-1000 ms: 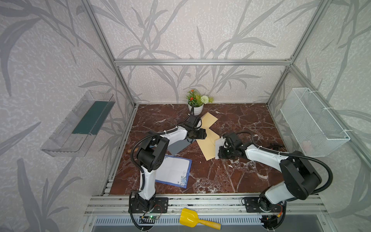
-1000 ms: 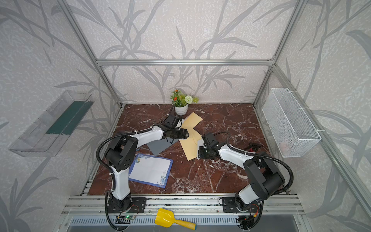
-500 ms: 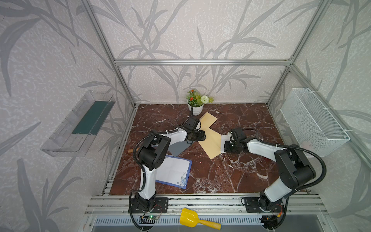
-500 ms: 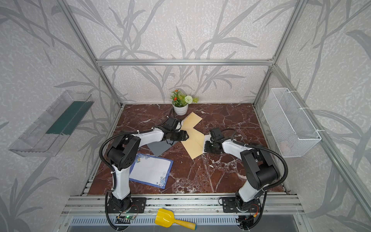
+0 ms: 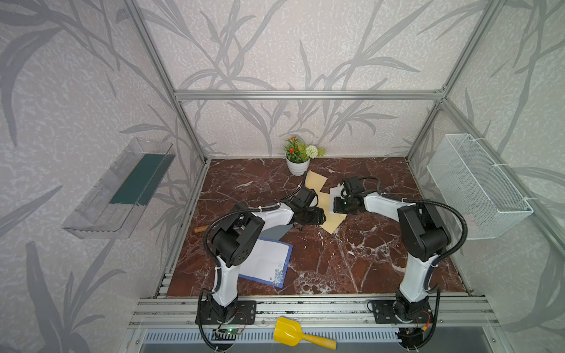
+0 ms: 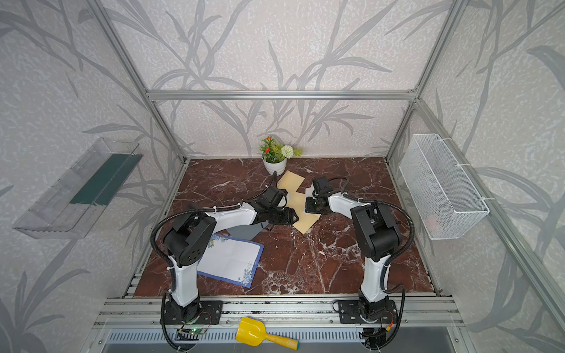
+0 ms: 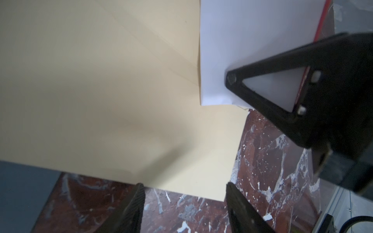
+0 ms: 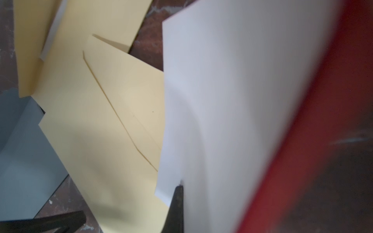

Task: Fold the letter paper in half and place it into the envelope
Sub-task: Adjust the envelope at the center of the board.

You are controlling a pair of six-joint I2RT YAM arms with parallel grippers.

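Right gripper (image 7: 234, 80) pinches the folded letter paper (image 8: 232, 100) near a corner — thin, light, probably floppy; left gripper (image 7: 184, 193), jaws apart and empty, could pin the envelope (image 7: 101, 100).

Cream envelope (image 7: 101, 90); white letter paper (image 7: 252, 40) (red-edged, it seems); maroon, white-veined marble table (image 5: 367, 259); blue-bordered floral sheet (image 5: 269, 262).

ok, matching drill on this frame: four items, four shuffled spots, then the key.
1. folded white letter paper with a red edge
2. cream paper envelope
3. yellow plastic scoop
4. blue-bordered floral sheet

A. on the metal frame at the front
B. pinched in the right gripper
C. partly hidden by the left arm
D. on the marble, by the white flower pot

Pairs: 1-B, 2-D, 3-A, 4-C
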